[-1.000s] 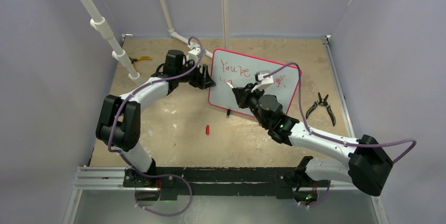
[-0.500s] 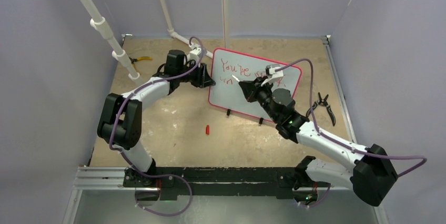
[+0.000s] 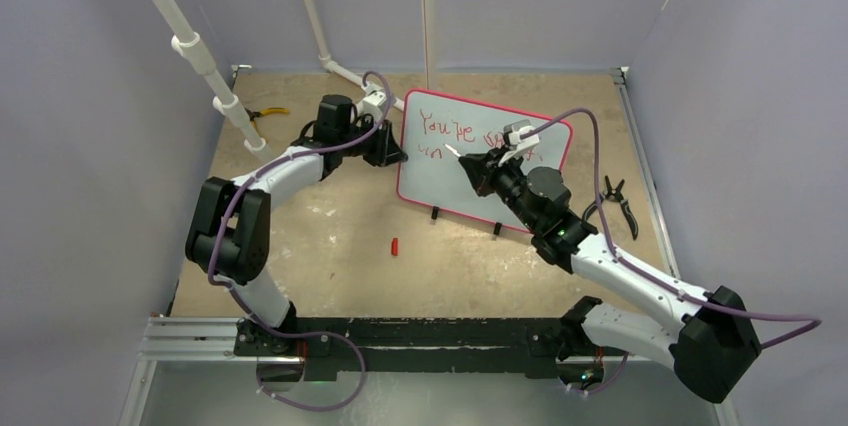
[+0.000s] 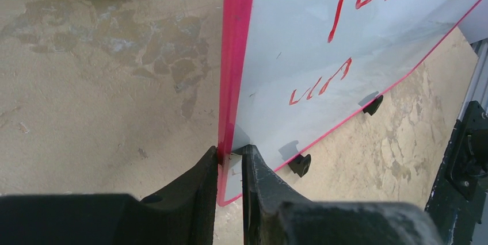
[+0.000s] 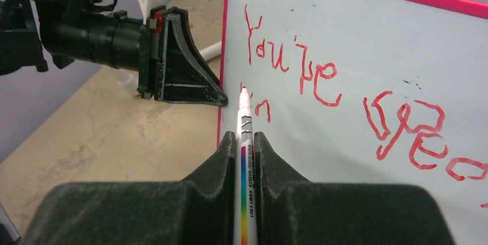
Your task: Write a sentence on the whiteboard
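On the mottled tan bench (image 3: 330,231), between lilac walls (image 3: 90,206), the left end effector (image 4: 230,154) pinches the whiteboard (image 3: 440,181) by its edge; the right end effector (image 5: 246,139) grips a marker (image 5: 244,107) by the sentence (image 5: 313,75).

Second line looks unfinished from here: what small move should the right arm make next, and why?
Probably ease the marker tip onto the whiteboard just right of the sentence's "un": the right tool grips it beside those letters, and the left tool clamps the board's edge.
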